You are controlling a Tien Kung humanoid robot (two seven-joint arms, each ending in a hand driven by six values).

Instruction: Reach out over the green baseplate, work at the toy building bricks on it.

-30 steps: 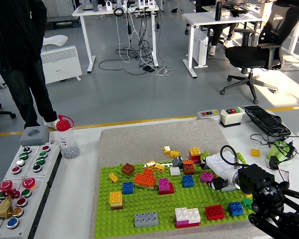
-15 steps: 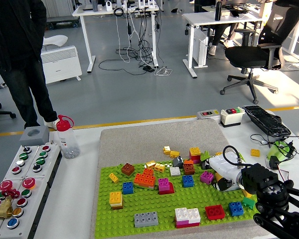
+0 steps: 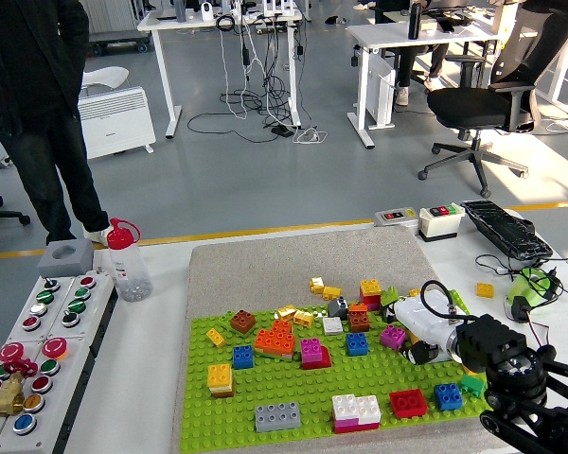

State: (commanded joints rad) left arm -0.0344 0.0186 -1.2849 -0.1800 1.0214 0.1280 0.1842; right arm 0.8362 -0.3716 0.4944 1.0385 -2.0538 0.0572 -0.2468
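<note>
Right hand point(image 3: 426, 333) with fingers hidden behind its own white casing, grasp unreadable, bricks just beyond it on the green baseplate point(image 3: 293, 383) partly covered, black forearm cut by the lower right corner

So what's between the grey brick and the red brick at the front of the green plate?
In the head view, a white brick on a pink base sits between the grey brick and the red brick, on the green baseplate.
</note>
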